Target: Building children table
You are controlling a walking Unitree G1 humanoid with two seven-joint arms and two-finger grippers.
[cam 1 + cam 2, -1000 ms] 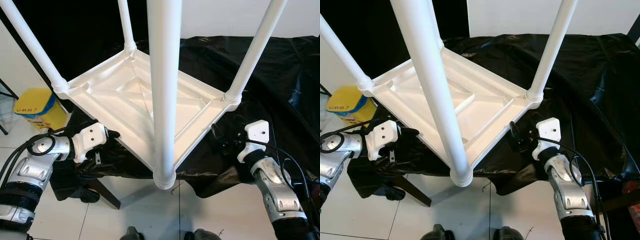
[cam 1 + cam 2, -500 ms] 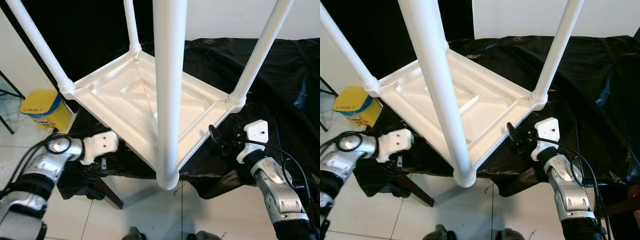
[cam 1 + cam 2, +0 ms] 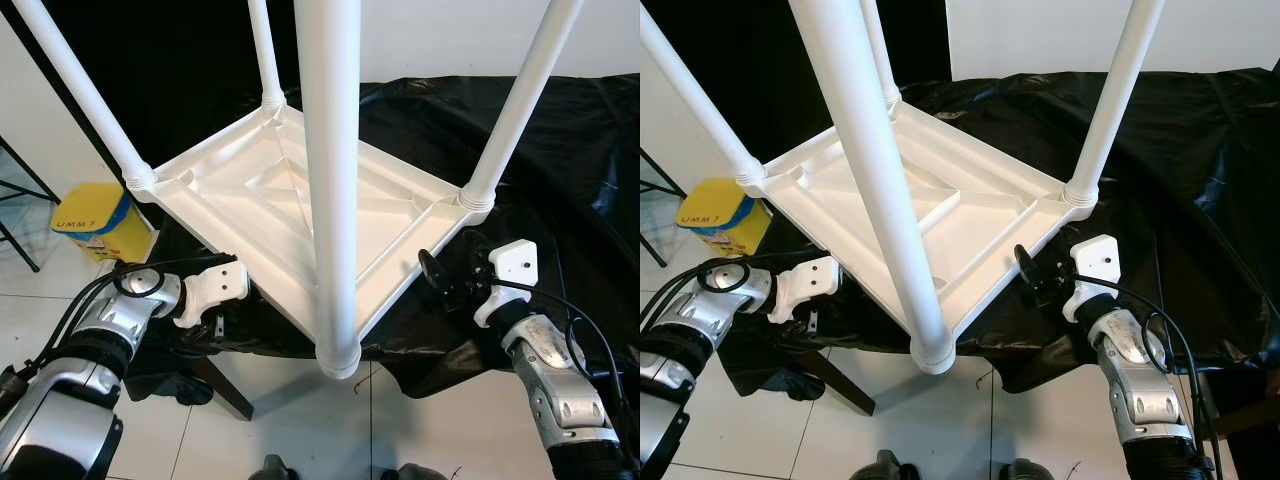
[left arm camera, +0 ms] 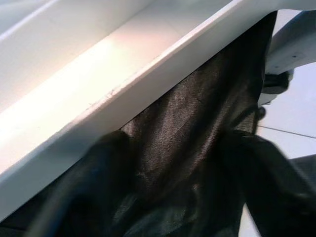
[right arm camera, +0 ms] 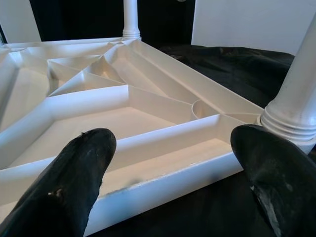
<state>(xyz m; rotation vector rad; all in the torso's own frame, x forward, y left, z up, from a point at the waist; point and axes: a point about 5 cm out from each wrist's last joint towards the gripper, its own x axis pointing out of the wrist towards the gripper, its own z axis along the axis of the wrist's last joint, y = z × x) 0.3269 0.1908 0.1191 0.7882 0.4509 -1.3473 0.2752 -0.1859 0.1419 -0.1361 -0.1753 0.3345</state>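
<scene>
Fingers of our right gripper (image 5: 168,182) spread wide before the upturned table (image 3: 300,215) rim; we should close squarely, steadying with our left gripper (image 3: 235,285), whose fingers we cannot tell.

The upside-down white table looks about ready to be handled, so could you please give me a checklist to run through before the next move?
1. All four legs seated in table corners: ok.
2. Right gripper open, facing the table's edge: ok.
3. Left gripper beside the adjoining edge: ok; finger state: cannot tell.
4. Black cloth free of the grippers: cannot tell.
5. Yellow container apart from the table: ok.
</scene>
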